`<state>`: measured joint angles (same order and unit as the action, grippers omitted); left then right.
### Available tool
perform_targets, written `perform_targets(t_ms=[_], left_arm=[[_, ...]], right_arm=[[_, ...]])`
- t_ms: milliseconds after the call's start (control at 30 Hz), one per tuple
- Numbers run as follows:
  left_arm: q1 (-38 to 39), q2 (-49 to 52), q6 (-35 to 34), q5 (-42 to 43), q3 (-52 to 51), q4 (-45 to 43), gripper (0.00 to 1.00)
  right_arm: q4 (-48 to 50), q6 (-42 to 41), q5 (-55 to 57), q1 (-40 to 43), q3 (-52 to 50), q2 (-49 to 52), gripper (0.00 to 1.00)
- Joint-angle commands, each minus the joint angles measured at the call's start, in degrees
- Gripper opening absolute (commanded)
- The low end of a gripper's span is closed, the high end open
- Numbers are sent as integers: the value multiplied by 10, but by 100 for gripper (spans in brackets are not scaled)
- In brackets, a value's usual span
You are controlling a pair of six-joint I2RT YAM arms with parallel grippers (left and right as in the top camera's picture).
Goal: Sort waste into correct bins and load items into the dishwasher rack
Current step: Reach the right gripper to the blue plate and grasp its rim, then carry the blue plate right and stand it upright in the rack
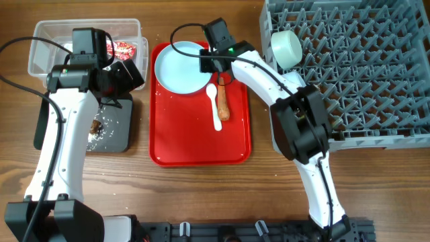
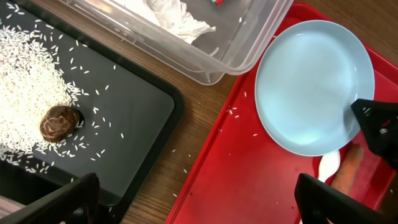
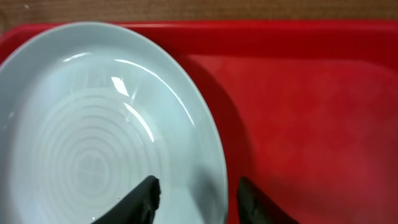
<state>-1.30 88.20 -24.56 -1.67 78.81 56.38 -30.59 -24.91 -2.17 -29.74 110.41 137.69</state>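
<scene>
The pale blue plate (image 1: pixel 181 66) lies at the back of the red tray (image 1: pixel 195 144). My right gripper (image 1: pixel 211 64) is open and straddles the plate's right rim, one finger over the plate (image 3: pixel 93 124) and one over the tray; it also shows in the right wrist view (image 3: pixel 198 199). The white spoon (image 1: pixel 215 104) and the orange carrot (image 1: pixel 223 102) lie beside the plate. My left gripper (image 2: pixel 199 208) is open and empty, above the gap between the black tub (image 2: pixel 134 118) and the tray. Rice (image 2: pixel 31 81) and the brown lump (image 2: pixel 59 121) lie in the black tub. The clear tub (image 1: pixel 40 40) holds the red wrapper (image 1: pixel 124 48) and white paper (image 2: pixel 177 18).
The grey rack (image 1: pixel 363 74) fills the right side, with one pale bowl (image 1: pixel 285 48) on its side at the far-left corner. Loose rice grains (image 2: pixel 233 112) lie on the tray and on the wood. The yellow cup and the second bowl are not in view.
</scene>
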Motion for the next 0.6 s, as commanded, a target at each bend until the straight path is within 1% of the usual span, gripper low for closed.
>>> perform_targets(t_ms=[0, 33, 67, 200, 267, 500, 567], left_arm=[[-5, -1, -3, -3, -2, -2, 100], [-5, -1, -3, -3, -2, -2, 100], [-5, -1, -3, -3, -2, -2, 100], [-5, -1, -3, -3, -2, -2, 100], [-5, -1, -3, -3, -2, -2, 100], [-5, -1, -3, -4, -2, -2, 100], [-5, -1, -3, -3, -2, -2, 100]], right_arm=[[-2, -32, -14, -2, 6, 26, 35], [-4, -41, -14, -2, 5, 29, 33], [-5, -45, -14, -2, 5, 33, 27], [-10, -57, -19, -3, 2, 36, 17], [-13, -63, -23, -2, 2, 36, 5], [-22, -64, -24, 11, 3, 22, 4], [-30, -45, -24, 21, 3, 2, 4]])
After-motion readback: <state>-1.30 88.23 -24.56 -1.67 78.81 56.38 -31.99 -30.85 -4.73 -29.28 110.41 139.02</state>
